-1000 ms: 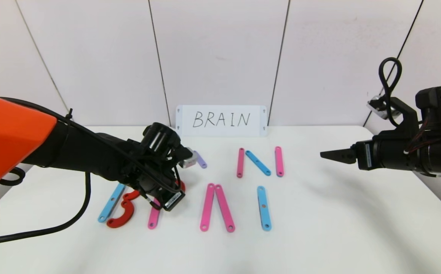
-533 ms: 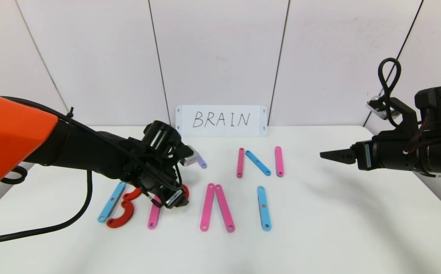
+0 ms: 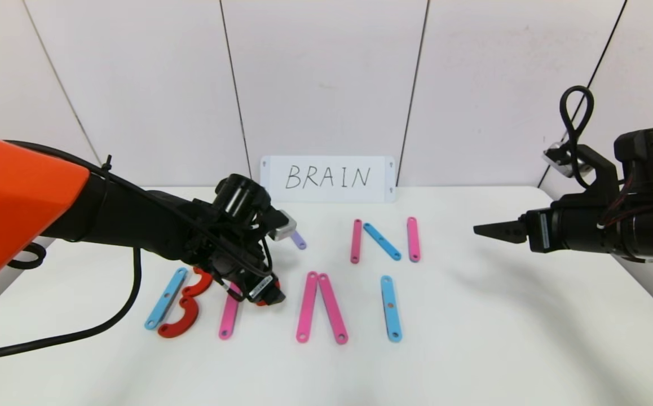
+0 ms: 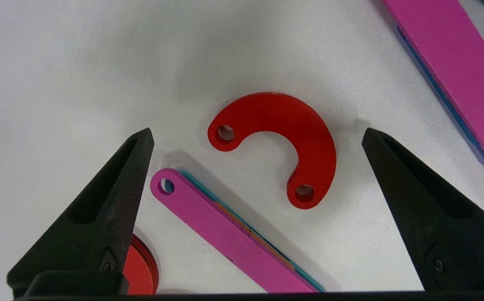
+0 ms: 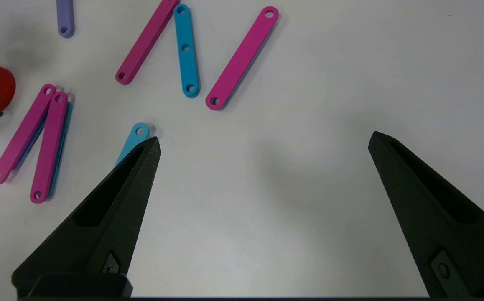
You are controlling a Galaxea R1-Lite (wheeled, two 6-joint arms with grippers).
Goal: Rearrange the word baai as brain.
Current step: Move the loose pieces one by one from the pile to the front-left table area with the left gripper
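Note:
My left gripper (image 3: 267, 294) is open, low over the table between the pink bar (image 3: 228, 316) and the pink A bars (image 3: 319, 307). In the left wrist view the gripper (image 4: 256, 134) has its jaws wide apart on either side of a loose red half-ring curve (image 4: 281, 138), which lies flat next to the pink bar's end (image 4: 225, 234). The B stands to the left, made of a blue bar (image 3: 166, 298) and red curves (image 3: 185, 307). A short purple bar (image 3: 298, 240) lies behind. My right gripper (image 3: 487, 230) is open and empty, held above the table's right side (image 5: 265, 139).
A blue bar (image 3: 391, 307) lies as an I right of the A. An N of two pink bars (image 3: 356, 241) and a blue bar (image 3: 382, 241) lies farther back. A white handwritten BRAIN card (image 3: 328, 179) stands against the wall.
My left gripper has barely moved and is still over the red half-ring, which it now mostly hides in the head view. The right arm has not moved.

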